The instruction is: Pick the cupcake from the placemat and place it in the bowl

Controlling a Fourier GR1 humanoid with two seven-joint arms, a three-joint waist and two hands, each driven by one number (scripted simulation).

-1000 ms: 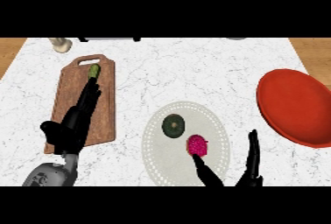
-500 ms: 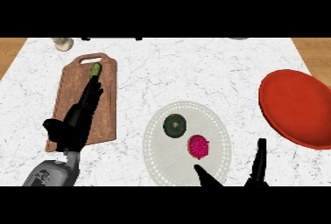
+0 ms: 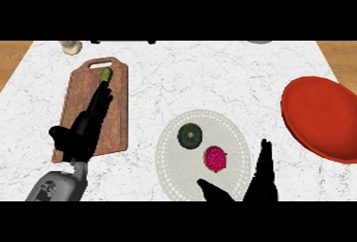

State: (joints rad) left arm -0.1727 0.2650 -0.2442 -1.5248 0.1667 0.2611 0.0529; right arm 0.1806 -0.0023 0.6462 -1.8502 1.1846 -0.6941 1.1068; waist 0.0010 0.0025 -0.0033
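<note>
Light is bright and even across the white marble counter, with no glare and no clear direction to it. Shadows are faint: only a soft dark edge under the red bowl. The black left hand reads as a flat silhouette with little shading. The bowl looks stretched toward the right edge.

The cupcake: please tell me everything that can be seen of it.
The cupcake is small and round, with a pink-red speckled top over a paler base at its left edge. It sits on the pale round placemat, right of centre, beside a dark green round thing but apart from it. Nothing touches it; the right hand is open just below and to its right.
</note>
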